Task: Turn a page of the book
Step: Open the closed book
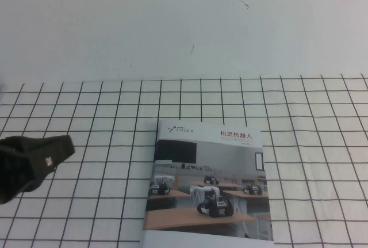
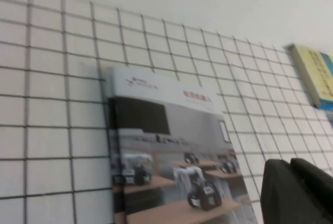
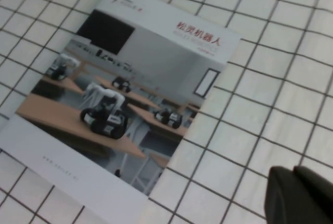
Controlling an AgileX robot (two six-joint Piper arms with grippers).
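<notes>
Left gripper: the left gripper [image 1: 60, 147] hung at the left edge of the high view, above the grid cloth [image 1: 322, 144] and well apart from the booklet [image 1: 208, 184]; its dark fingers looked pressed together, with nothing between them and nothing touched.
Right gripper: the right gripper [image 3: 294, 174] did not show in the high view; in its own wrist view only a dark tip showed above the cloth beside the booklet, gripping nothing, and how wide it stood could not be told.
Booklet: it lay closed and flat near the robot's side of the cloth, cover up, showing robots on desks.
Yellow book: a yellow book [image 2: 312, 76] lay off to one side in the left wrist view, apart from the booklet.
Risk, slipping: a thin glossy cover lying flush on cloth would likely slide rather than lift if pushed from the edge.
Risk, extra pages: a deep bite at the edge could catch several leaves at once.
Risk, cloth: fingertips digging under the edge might snag and bunch the cloth.
</notes>
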